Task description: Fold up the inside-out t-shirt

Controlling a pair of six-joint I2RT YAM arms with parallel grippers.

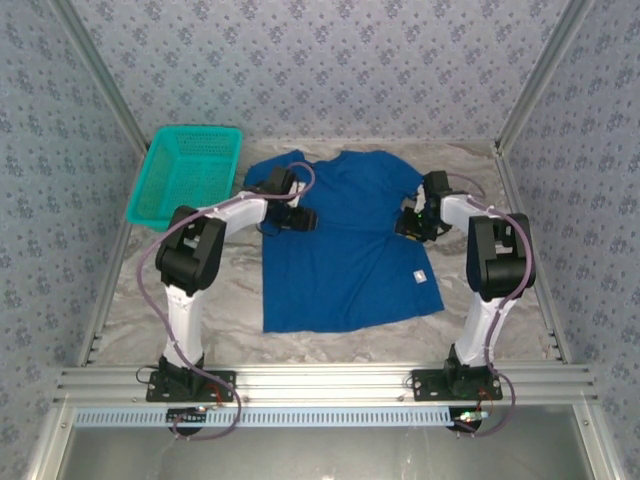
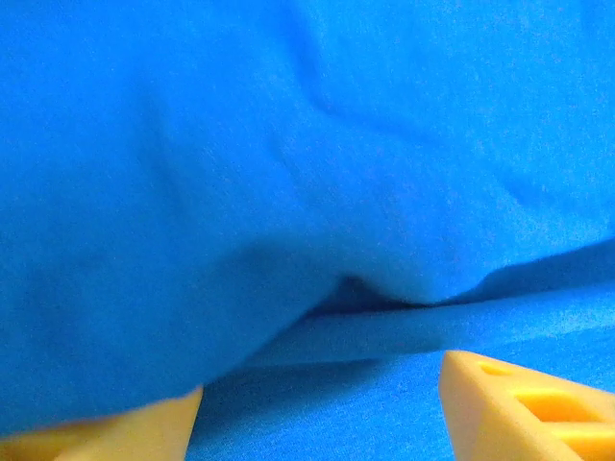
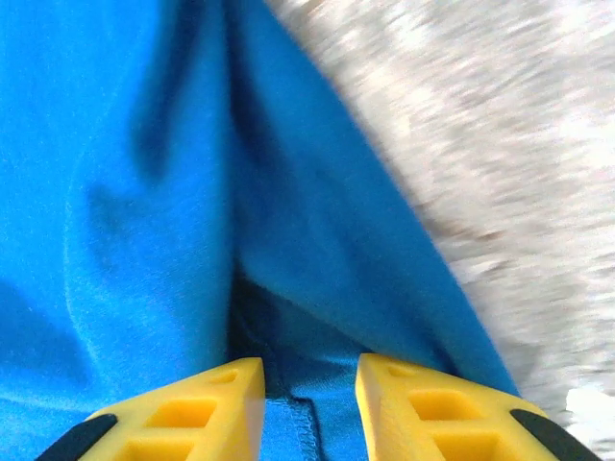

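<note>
Top view: an inside-out t-shirt (image 1: pixel 345 250), royal blue, lies spread flat in the middle of a marbled counter (image 1: pixel 160 300), collar toward the back wall. A teal mesh basket (image 1: pixel 185 175) sits at the back left, just beside one sleeve. The left gripper (image 1: pixel 295 217) is moving low over the left side of the shirt's chest and the right gripper (image 1: pixel 410 222) at the opposite sleeve.

Left wrist view: yellow fingertips (image 2: pixel 524 408) stand wide apart. A raised ridge of blue cloth humps ahead of them and drapes over one tip; nothing is clamped.

Right wrist view: yellow fingertips (image 3: pixel 432 403) straddle a stitched hem at the shirt's edge, with a narrow gap between the jaws.

Risk: the right jaws sit so near the edge that the hem could slip free. If the left jaws catch just one layer, the fold would probably skew.
</note>
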